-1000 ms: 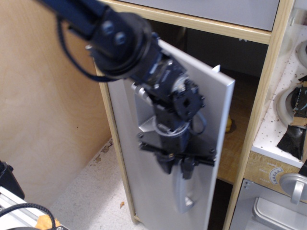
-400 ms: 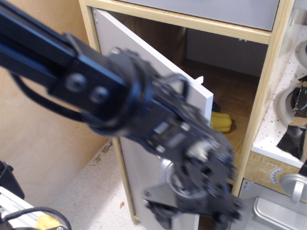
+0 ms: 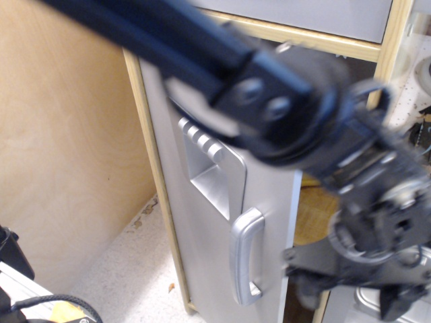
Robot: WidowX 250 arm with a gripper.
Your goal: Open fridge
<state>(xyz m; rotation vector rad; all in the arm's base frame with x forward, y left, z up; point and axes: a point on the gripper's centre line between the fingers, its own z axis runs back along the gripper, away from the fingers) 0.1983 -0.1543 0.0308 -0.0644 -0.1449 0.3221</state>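
Observation:
The fridge (image 3: 202,256) has a light wood frame and a matte grey door with a silver curved handle (image 3: 245,256), a recessed dispenser panel (image 3: 210,183) and round buttons (image 3: 201,140). The door stands ajar. A gap at its right edge shows the wooden interior (image 3: 312,217). My gripper (image 3: 353,299) is blurred at the lower right, off the handle and to the right of the door's free edge. Its fingers (image 3: 308,291) stand apart with nothing between them. My dark arm (image 3: 269,101) crosses in front of the upper part of the door.
A plywood wall (image 3: 67,134) stands to the left of the fridge. A plain grey panel (image 3: 303,13) sits above the fridge opening. A white speckled floor (image 3: 121,269) lies at the lower left. The white stove top (image 3: 419,74) is at the right edge.
My gripper has let go of the handle and swung right and down, past the door's free edge. The door has swung a little further open.

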